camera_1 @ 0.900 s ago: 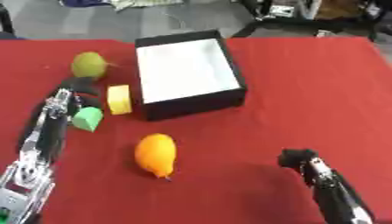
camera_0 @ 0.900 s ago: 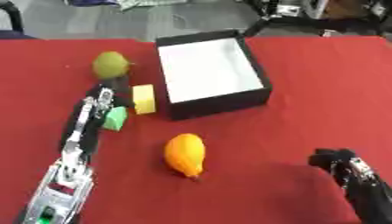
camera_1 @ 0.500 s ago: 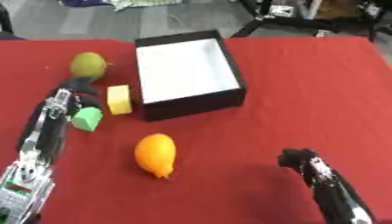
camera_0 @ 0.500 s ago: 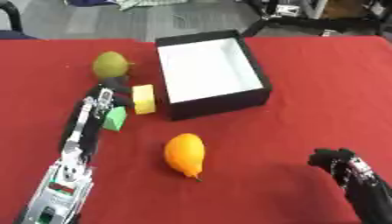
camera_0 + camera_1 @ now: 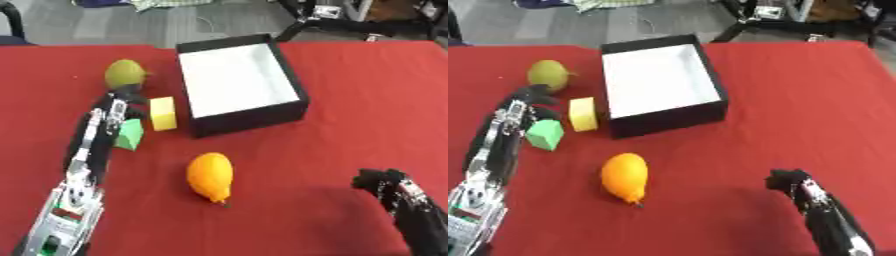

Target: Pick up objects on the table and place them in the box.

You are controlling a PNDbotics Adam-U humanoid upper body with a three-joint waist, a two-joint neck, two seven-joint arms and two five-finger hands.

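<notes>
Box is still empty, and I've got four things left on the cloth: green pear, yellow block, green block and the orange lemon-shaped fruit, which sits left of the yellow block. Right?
Not quite. The orange fruit isn't left of the yellow block; it lies nearer the robot, in front of the box, as the left eye view shows. The rest holds: the box is empty, and the green pear and green block remain on the cloth.

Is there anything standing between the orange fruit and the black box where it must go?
No, nothing visible does. The orange fruit lies on bare red cloth just in front of the black box, whose near wall faces it. The yellow block and green block lie off to the left of that path.
</notes>
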